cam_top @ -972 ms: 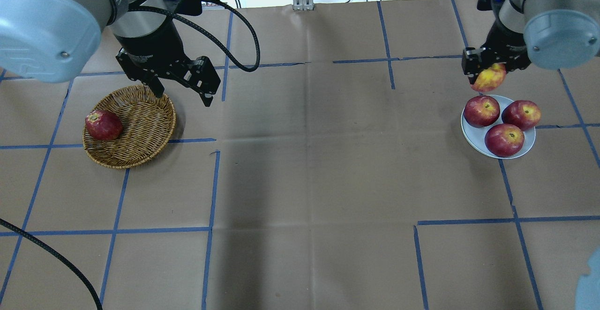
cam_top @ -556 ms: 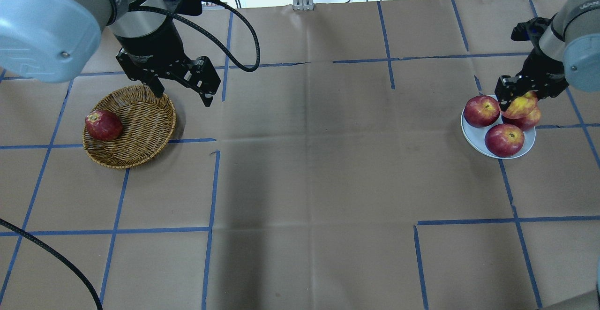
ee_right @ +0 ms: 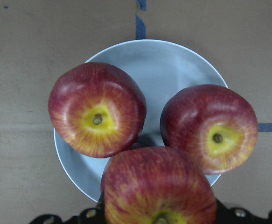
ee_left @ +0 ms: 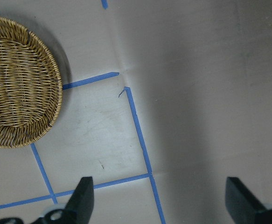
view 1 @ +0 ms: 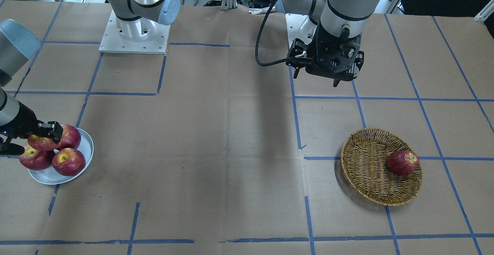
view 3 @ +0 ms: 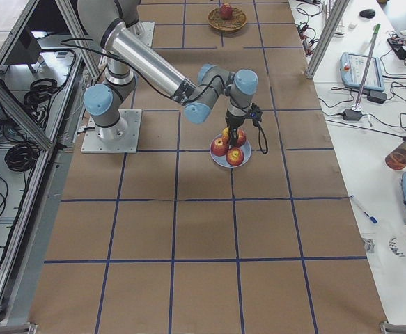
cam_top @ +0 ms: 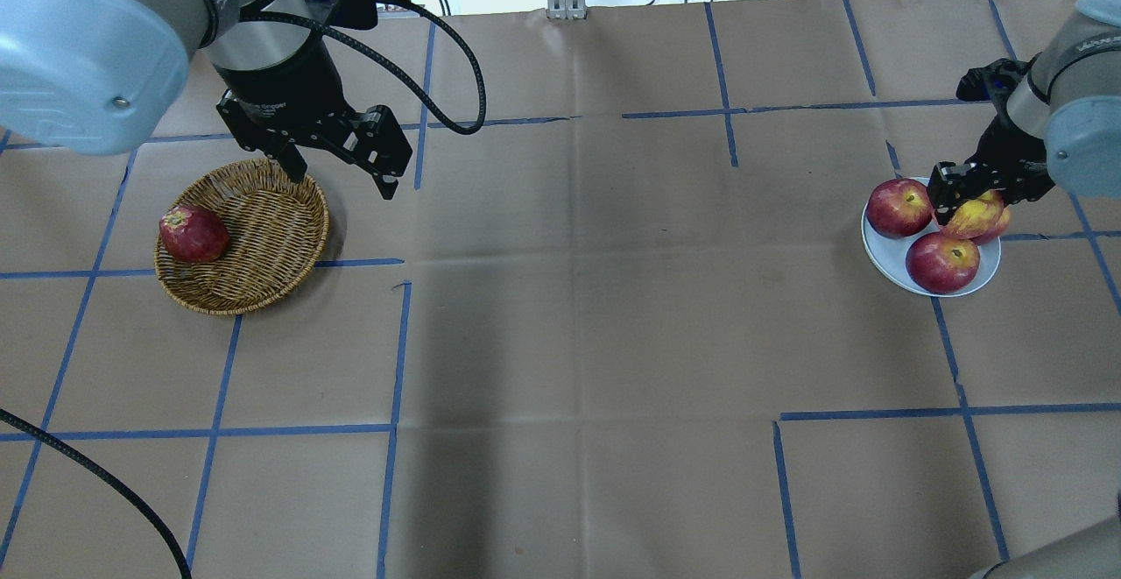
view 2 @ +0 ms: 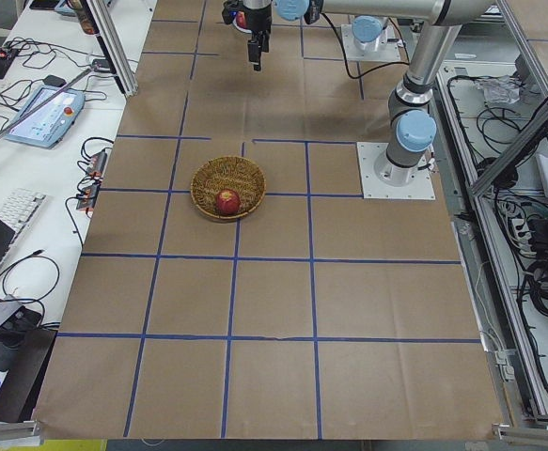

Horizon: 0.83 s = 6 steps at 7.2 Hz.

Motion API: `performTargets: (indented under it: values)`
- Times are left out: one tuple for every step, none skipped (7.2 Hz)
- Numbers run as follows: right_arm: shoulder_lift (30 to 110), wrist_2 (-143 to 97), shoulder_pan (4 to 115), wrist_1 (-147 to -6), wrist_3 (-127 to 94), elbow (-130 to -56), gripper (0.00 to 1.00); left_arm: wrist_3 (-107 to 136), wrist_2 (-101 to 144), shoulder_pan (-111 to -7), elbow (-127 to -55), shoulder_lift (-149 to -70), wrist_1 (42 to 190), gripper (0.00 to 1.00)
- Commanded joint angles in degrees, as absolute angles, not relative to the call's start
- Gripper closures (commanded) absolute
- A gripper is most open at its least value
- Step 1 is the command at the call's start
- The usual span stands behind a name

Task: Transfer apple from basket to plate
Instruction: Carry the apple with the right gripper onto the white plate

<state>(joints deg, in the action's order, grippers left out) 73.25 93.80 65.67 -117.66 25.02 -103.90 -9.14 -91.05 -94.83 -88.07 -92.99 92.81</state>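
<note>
My right gripper [cam_top: 970, 189] is shut on the pinkish-yellow apple [cam_top: 972, 216] and holds it low over the pale plate [cam_top: 878, 255], above the plate's far right side. In the right wrist view the apple [ee_right: 159, 186] fills the bottom, over the plate [ee_right: 140, 53]. I cannot tell whether it touches the red apple under it. The wicker basket [cam_top: 263, 237] sits at the left. My left gripper [cam_top: 341, 180] is open and empty above the bare table to the right of the basket; the basket [ee_left: 19, 79] also shows in the left wrist view.
Three dark red apples lie on the plate: one at its far left [cam_top: 899, 208], one at its near side [cam_top: 942, 261], one mostly hidden under the held apple. One dark red apple [cam_top: 193, 233] lies in the basket's left side. Blue tape lines cross the brown table.
My right gripper has carried the apple from beyond the plate's far edge to the right and down, over the plate. The left arm has not moved.
</note>
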Motion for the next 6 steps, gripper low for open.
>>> performTargets:
  values:
    - [72.5,93.7,65.7,-120.3,25.0,-104.0,0.47,-9.1,-91.1,-94.8,-88.1,-93.0,92.8,0.01]
    - [71.6,93.7,65.7,-120.8,25.0,-103.9,0.47,-9.1,-91.1,-94.8,-88.1,-93.0,92.8,0.01]
    - [71.5,93.7,65.7,-120.8,25.0,-103.8,0.47,-9.1,-91.1,-94.8,-88.1,-93.0,92.8,0.01]
    - [71.5,93.7,65.7,-120.8,24.9,-104.0,0.22,-9.1,-91.1,-94.8,-88.1,-93.0,92.8,0.01]
    - [71.6,93.7,65.7,-120.3,24.5,-103.5,0.0,-9.1,-91.1,-94.8,-88.1,-93.0,92.8,0.01]
    - [72.6,93.8,65.7,-120.1,24.3,-103.4,0.0,-9.1,-91.0,-94.8,-88.1,-93.0,92.8,0.01]
